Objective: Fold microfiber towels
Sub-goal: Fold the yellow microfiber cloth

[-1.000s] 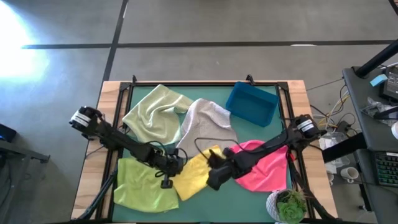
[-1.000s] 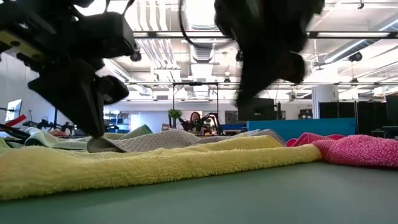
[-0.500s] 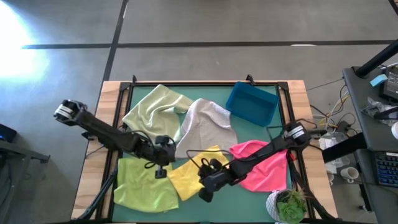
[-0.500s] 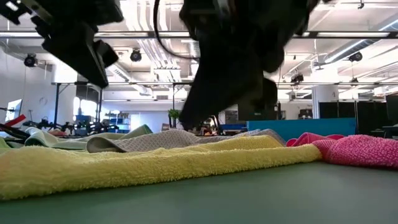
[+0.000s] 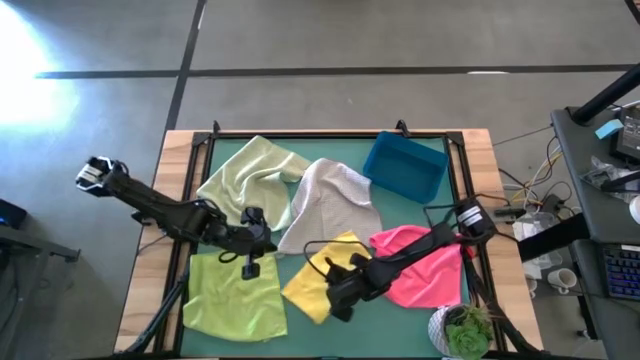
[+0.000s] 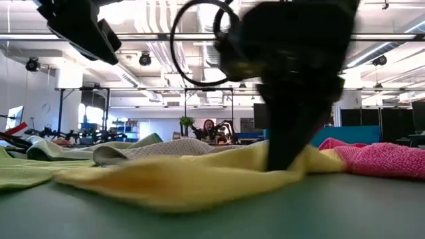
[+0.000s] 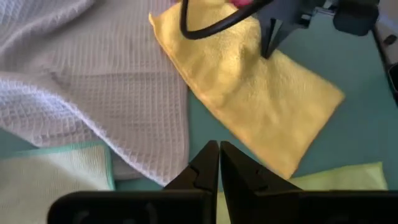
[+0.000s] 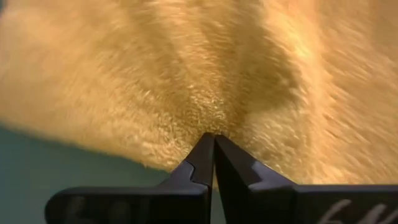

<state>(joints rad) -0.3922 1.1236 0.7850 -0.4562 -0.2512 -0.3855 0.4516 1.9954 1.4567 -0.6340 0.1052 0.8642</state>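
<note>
Near the front edge, right end effector point(image 5: 338, 300) pinches yellow towel point(image 5: 318, 285).

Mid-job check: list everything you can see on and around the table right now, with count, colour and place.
yellow towel: one, yellow, front centre of the mat, pinched by the right gripper
lime green towel: one, lime green, front left
pale green towel: one, pale green, back left
light grey towel: one, light grey, centre, crumpled
hot pink towel: one, hot pink, front right, under the right arm
bin: one, blue, back right
potted plant: one, green in a white pot, front right corner
table: one, wooden edge, green mat
left gripper: shut, empty, above the mat left of centre
right gripper: shut on the yellow towel
</note>
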